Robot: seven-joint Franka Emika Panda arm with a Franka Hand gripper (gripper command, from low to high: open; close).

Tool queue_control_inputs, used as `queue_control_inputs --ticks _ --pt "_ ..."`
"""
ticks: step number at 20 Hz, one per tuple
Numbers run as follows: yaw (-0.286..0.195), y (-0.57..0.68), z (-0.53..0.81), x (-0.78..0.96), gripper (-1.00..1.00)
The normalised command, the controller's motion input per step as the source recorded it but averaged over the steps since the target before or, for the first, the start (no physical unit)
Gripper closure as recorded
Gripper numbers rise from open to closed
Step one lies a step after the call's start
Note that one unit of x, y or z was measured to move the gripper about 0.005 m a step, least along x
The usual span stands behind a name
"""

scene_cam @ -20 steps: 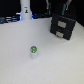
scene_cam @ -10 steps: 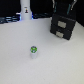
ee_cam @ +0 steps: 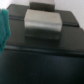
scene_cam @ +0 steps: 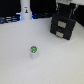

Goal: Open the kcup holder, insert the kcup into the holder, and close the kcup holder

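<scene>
The kcup holder (scene_cam: 64, 26) is a black, boxy unit with flat faces and squared edges, standing on the pale, smooth table (scene_cam: 55, 60) toward the far side on the exterior view's right. The robot arm reaches down over it, so its top is partly hidden, and the gripper itself cannot be made out there. In the wrist view the holder (ee_cam: 45, 55) fills the picture as a dark, faintly glossy slab carrying a grey rectangular block (ee_cam: 43, 23); whether its tray is out or in cannot be told, nor what it holds. The kcup (scene_cam: 34, 51) is a small white cylinder with a round green top, standing upright on the table well apart from the holder, nearer the camera. Whether the claw is spread or closed cannot be told.
</scene>
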Motion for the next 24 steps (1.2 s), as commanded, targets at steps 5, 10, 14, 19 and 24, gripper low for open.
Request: queue_control_inputs --ticks 5,10,14,19,24 --pt "-0.122 0.29 -0.40 -0.21 -1.00" --pt "-0.122 0.16 -0.40 -0.34 -1.00" --pt "-0.081 0.04 -0.41 -0.46 -1.00" --pt "-0.031 0.02 -0.42 -0.48 -1.00" --pt "0.002 0.05 -0.33 -0.34 1.00"
